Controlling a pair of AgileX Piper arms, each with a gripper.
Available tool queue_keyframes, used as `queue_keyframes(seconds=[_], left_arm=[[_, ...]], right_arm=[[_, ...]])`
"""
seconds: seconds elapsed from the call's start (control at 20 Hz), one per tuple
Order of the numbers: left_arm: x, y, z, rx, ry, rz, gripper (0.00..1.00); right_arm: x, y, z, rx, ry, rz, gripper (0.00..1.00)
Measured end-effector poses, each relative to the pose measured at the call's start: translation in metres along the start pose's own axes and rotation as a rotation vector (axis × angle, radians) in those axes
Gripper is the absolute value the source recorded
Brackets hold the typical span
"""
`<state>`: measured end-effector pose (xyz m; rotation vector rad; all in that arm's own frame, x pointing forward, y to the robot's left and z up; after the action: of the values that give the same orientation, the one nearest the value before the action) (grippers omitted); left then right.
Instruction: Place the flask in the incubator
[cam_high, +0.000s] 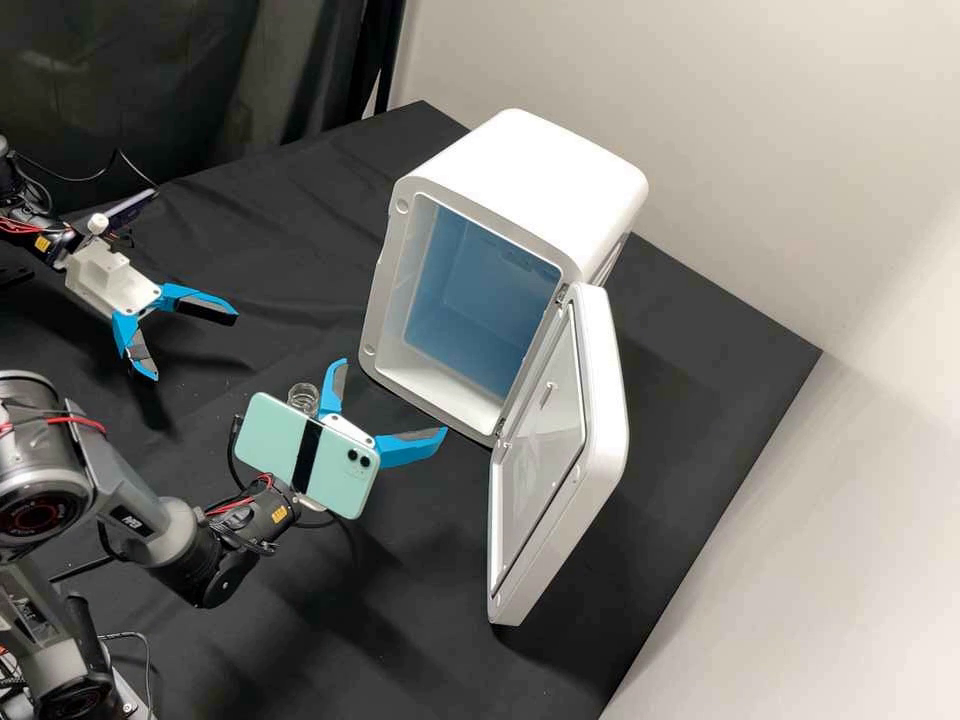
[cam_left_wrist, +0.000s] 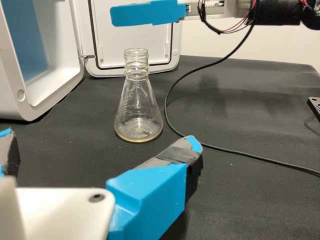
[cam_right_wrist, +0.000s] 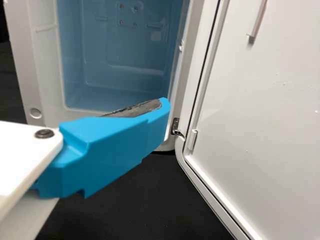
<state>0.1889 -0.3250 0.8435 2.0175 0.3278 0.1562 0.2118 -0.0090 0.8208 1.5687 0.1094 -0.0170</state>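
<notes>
Right arm (cam_high: 150, 520) closest to cam, mint phone (cam_high: 305, 455) strapped on its wrist. Right gripper (cam_high: 392, 400) sits just in front of the incubator (cam_high: 520, 190) opening, jaws spread wide, nothing in them. Left gripper (cam_high: 193, 345) hangs well back from the incubator, also wide open and empty.

Flask (cam_left_wrist: 138, 107) is upright on the desk (cam_high: 300, 230), outside the incubator, just off its front lower corner. It's below the level of the right gripper's finger rather than between the jaws, as far as I can tell. Nobody has it yet, so I'd call the pick not started.

Risks as I see them:
- the right finger is above the neck, but a lower sideways sweep could tip the flask; the glass is light and narrow at the top
- smooth glass: a grip on the sloped body may squeeze it out, so the neck looks safer
- door (cam_high: 570, 440) hangs open next to the right gripper; a nudge could swing it into the path
- black cable (cam_left_wrist: 200, 75) runs near the flask base and could snag a low approach
- the incubator's front lip could catch the flask bottom if it goes in too low
</notes>
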Motion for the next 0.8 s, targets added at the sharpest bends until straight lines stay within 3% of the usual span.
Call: queue_keyframes(seconds=[0.1, 0.25, 0.8], left_arm=[[0.0, 0.0, 0.0, 0.0, 0.0, 0.0, 1.0], [0.0, 0.0, 0.0, 0.0, 0.0, 0.0, 1.0], [0.0, 0.0, 0.0, 0.0, 0.0, 0.0, 1.0]], right_arm=[[-0.005, 0.002, -0.005, 0.003, 0.021, 0.009, 1.0], [-0.015, 0.002, -0.016, -0.025, 0.076, 0.008, 1.0], [-0.036, -0.013, -0.011, -0.05, 0.065, -0.081, 1.0]])
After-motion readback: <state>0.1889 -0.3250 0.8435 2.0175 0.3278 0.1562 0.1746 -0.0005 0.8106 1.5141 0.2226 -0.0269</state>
